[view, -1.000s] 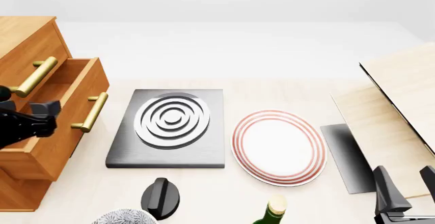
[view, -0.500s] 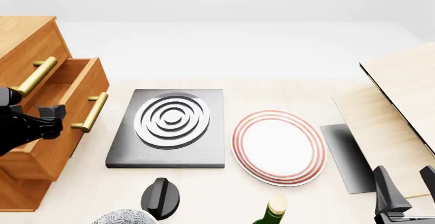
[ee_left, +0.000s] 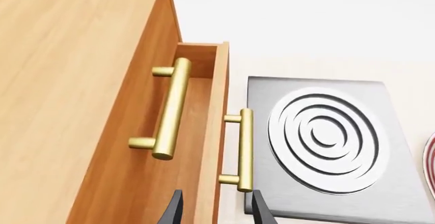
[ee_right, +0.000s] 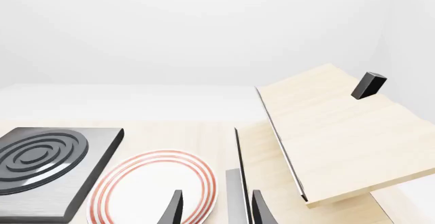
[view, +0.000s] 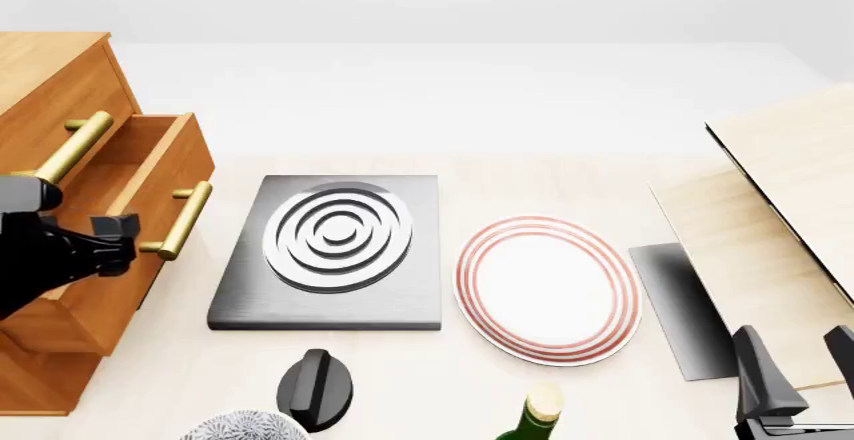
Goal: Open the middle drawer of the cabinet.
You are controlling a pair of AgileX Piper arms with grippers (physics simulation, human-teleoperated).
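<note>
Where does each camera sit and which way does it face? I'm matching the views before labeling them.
Front view: fixed above the arms' side, facing forward and down at the cabinet; shows the left claw.
Left wrist view: behind the left claw, facing the middle drawer.
Right wrist view: behind the right claw, facing the pale boards.
All three share the ringed burner plate.

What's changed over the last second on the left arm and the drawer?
The left gripper has drifted a little to the right, toward the middle drawer handle, gripping nothing. The drawer remains pulled out the same amount; the right gripper, stove plate and plate are unmoved.
</note>
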